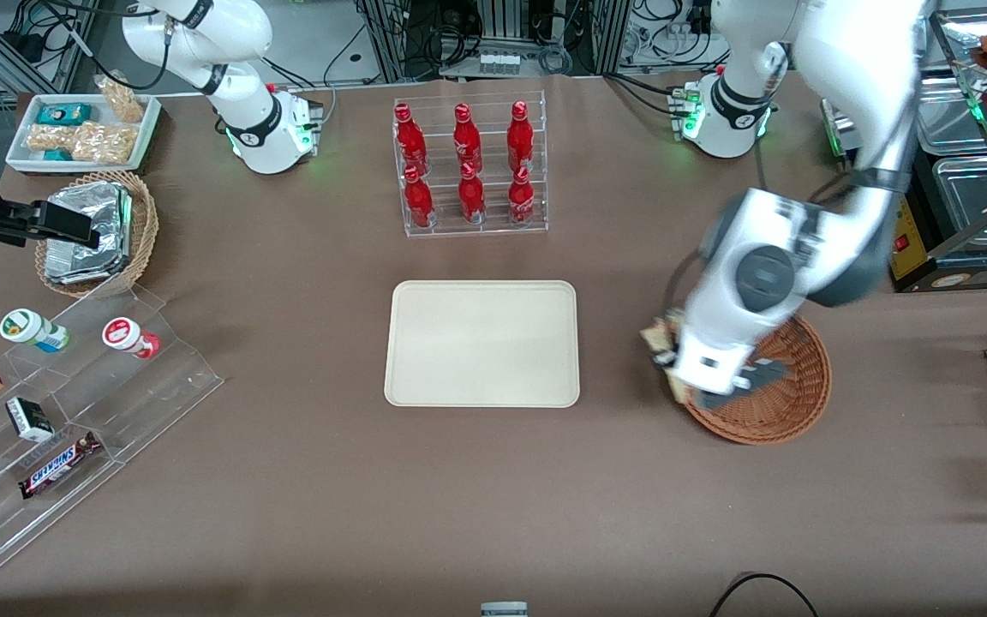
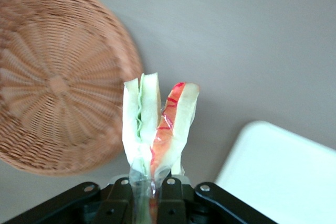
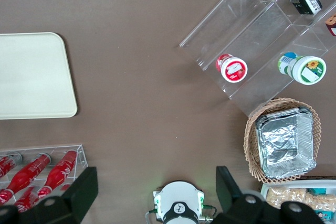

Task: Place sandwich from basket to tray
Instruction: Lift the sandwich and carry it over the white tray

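The sandwich [image 2: 157, 129] is clamped in the pincer [image 2: 148, 184], whose black fingers [image 2: 170, 195] close on its wrapped narrow end. The left wrist view shows this grip plainly, with the two bread halves splayed apart above the brown surface [image 2: 236, 40], between the basket [image 2: 58, 82] and the tray [image 2: 283, 177]. In the front view the arm hides the grip; only a bit of sandwich [image 1: 658, 337] peeks out at the basket's [image 1: 793, 386] rim, on the side toward the bare tray [image 1: 481, 343].
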You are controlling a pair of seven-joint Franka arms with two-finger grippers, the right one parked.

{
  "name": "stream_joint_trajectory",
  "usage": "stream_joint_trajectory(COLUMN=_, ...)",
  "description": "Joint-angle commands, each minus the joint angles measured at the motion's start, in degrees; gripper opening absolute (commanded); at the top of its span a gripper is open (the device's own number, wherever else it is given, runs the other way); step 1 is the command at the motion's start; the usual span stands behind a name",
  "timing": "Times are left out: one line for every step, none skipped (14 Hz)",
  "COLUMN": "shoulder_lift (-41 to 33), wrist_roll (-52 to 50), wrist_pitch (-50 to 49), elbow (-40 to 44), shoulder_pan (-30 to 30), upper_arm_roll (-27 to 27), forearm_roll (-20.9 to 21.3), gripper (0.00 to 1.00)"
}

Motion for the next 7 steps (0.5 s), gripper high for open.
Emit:
stream_joint_trajectory(shoulder_lift=5.8, wrist_roll=-0.3, wrist_pitch=-1.2, elbow=6.1, shoulder_pan=-5.5, upper_arm_roll=0.1, forearm_roll=0.8, gripper=0.14)
stream_joint_trajectory(shoulder_lift=8.8, wrist_roll=-0.8, wrist_pitch=-1.2, elbow=8.6, shoulder_pan=-8.6, upper_arm_roll=-0.3, forearm_roll=0.8, gripper=0.14)
stream_joint_trajectory(shoulder_lift=12.1, wrist_roll=-1.5, wrist_pitch=-1.0, elbow=10.6, shoulder_pan=-11.9, upper_arm_roll=-0.3, forearm_roll=0.7, gripper=0.14)
stream_joint_trajectory(shoulder_lift=14.3, wrist_roll=-2.5, wrist_pitch=-0.8, elbow=12.5, shoulder_pan=-13.8, upper_arm_roll=-0.2, forearm_roll=0.9, gripper=0.15)
stream_joint_trajectory(shoulder_lift=16.3, wrist_roll=-3.2, wrist_pitch=-0.6, elbow=14.2, shoulder_pan=-15.1, upper_arm_roll=-0.3, forearm_roll=0.9, gripper=0.15)
stream_joint_trajectory(shoulder_lift=17.9, wrist_roll=-3.3, wrist_pitch=0.3, elbow=15.6, shoulder_pan=-17.0, upper_arm_roll=-0.3, forearm_roll=0.8, gripper=0.15)
stream_joint_trajectory(shoulder_lift=18.6, wrist_roll=-3.5, wrist_pitch=0.9, elbow=15.7, shoulder_pan=-18.9, upper_arm_roll=-0.3, forearm_roll=0.7, gripper=0.15)
